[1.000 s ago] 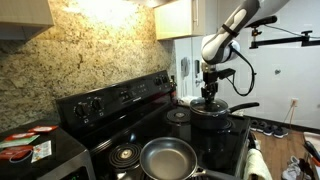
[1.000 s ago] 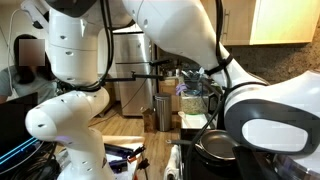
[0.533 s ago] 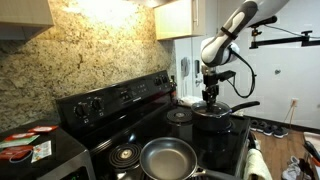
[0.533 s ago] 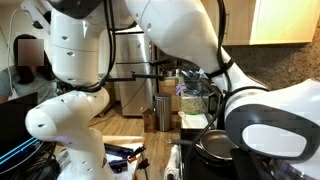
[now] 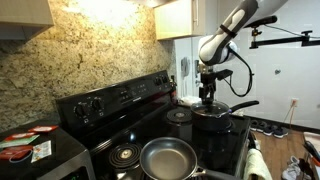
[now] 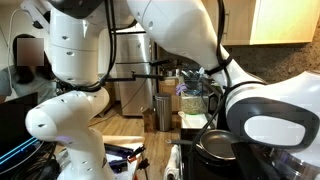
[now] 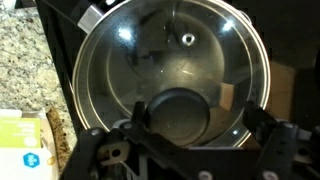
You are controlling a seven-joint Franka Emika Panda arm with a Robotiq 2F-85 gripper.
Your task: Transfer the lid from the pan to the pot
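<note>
The glass lid point(image 7: 160, 50) with its metal rim lies flat on the black pot point(image 5: 213, 120) at the back right of the stove. Its dark knob point(image 7: 178, 115) shows right under the wrist camera. My gripper point(image 5: 208, 97) hangs straight above the lid, open, with one finger on each side of the knob point(image 5: 209, 101) and clear of it. In the wrist view the gripper point(image 7: 200, 113) holds nothing. The silver pan point(image 5: 168, 157) sits uncovered on the front burner, well apart from the gripper. The pot point(image 6: 218, 148) is partly hidden behind the arm in an exterior view.
The black stove point(image 5: 120, 105) has a raised control panel along the back, under a granite backsplash point(image 5: 80, 60). A counter with red packaging point(image 5: 20, 150) lies to the left. The pot's long handle point(image 5: 243, 106) points right. The robot's white base point(image 6: 70, 110) fills much of an exterior view.
The jaws have opened and let go of the lid's knob; the lid stays on the pot. The gripper has lifted slightly.
</note>
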